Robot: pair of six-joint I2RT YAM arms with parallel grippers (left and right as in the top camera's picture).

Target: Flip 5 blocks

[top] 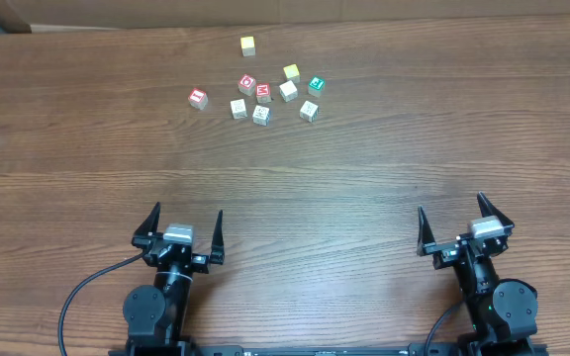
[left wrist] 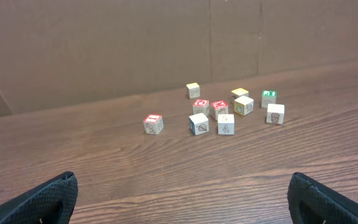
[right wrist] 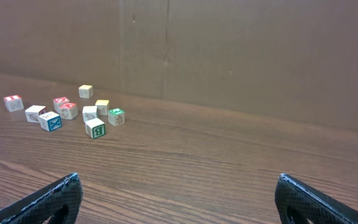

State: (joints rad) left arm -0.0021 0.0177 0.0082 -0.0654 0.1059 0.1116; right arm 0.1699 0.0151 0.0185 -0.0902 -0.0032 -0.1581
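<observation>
Left claw (top: 187,210) and right claw (top: 450,203), black, pointed, wide apart, far from little wooden cube blocks (top: 261,115)

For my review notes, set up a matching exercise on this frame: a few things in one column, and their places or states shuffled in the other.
Things:
1. lone yellow block
2. green-topped block
3. lone red-topped block
4. left pincer

Places or states:
A. leftmost block of all
B. open, empty, far from every block
C. on the right side of the bunch
D. farthest back, standing alone

Pairs: 1-D, 2-C, 3-A, 4-B
</observation>
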